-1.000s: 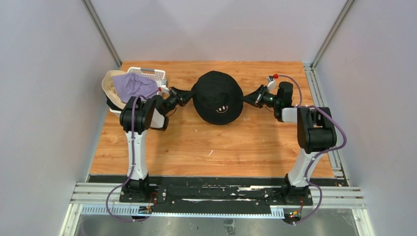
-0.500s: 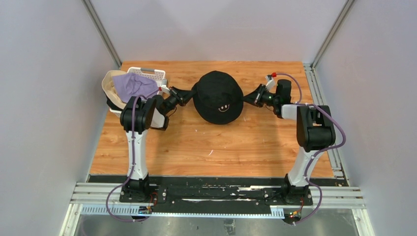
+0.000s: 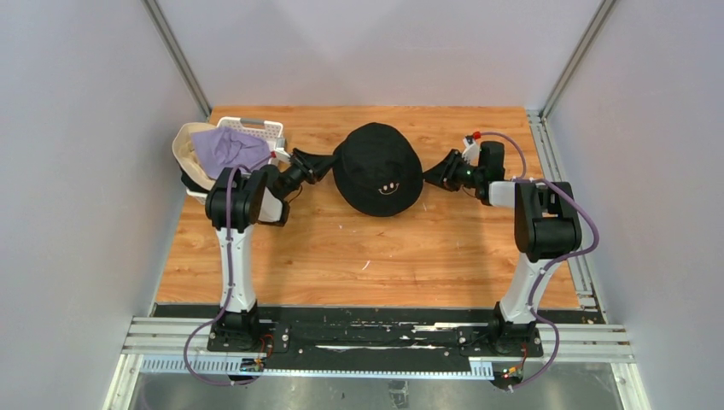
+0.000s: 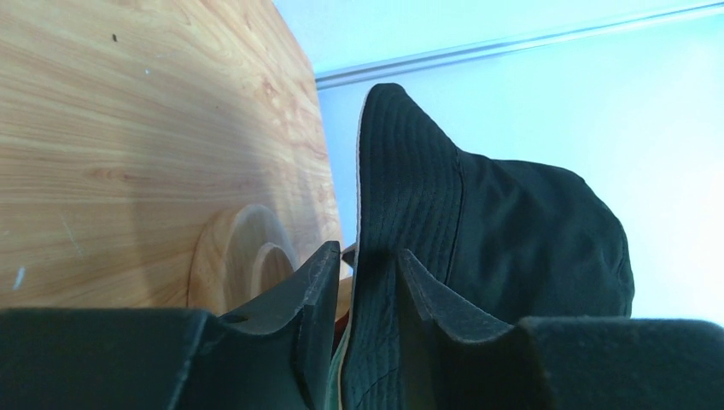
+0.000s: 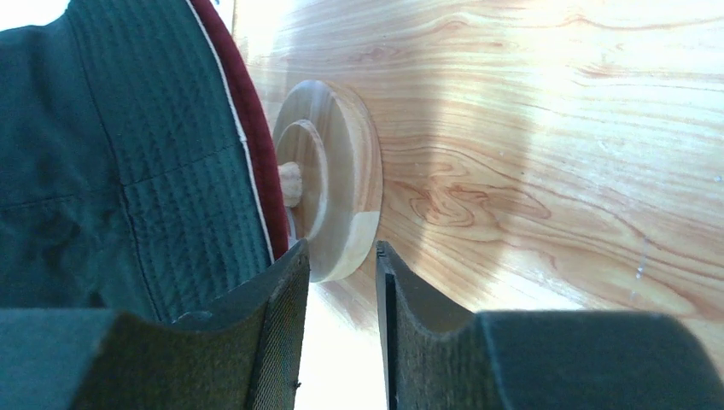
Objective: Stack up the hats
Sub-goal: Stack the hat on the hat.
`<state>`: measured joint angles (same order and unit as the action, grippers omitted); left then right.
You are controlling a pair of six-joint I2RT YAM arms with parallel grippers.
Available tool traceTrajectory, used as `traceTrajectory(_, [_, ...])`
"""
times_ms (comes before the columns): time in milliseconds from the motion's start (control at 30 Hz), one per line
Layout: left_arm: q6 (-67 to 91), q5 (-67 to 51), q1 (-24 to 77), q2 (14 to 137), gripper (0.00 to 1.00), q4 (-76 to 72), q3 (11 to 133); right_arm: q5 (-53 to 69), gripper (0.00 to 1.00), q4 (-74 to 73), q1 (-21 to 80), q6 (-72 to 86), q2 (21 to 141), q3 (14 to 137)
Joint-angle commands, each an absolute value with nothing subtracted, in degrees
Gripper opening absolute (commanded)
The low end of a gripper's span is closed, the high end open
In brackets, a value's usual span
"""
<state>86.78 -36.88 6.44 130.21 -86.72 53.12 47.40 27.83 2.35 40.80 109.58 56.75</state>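
Note:
The black hat with the small smiley face sits domed over the wooden stand at the middle of the table. My left gripper is at its left brim. In the left wrist view the left gripper is open; the black brim hangs between the parted fingers with a gap on one side. Slivers of a maroon hat and a teal hat show under it. My right gripper is at the right brim. It is open and holds nothing, beside the maroon brim.
The stand's round wooden base rests on the table under the hats. A white lattice basket stands at the back left with a lavender hat and a beige hat on it, right behind the left arm's elbow. Grey walls close both sides.
Both grippers have gone from shut on the black hat's brim to open. The hat has settled on the stack, and the left arm has shifted slightly left.

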Motion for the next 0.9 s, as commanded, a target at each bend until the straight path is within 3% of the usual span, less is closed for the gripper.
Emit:
traceTrajectory(0, [87.48,-36.47,4.59,128.42,0.35,-89.08,51.15,45.47,0.35,24.6,2.37,38.13,108.36,57.9])
traceTrajectory(567, [83.86,-36.56,4.56,118.2,0.38,-83.88,49.05,38.38,0.43,12.3,2.37,30.12,95.14,58.66])
traceTrajectory(867, [58.42,-29.42,4.72,102.64,0.38,-43.48,50.24,37.23,0.43,9.85,2.37,28.62,91.12,58.47])
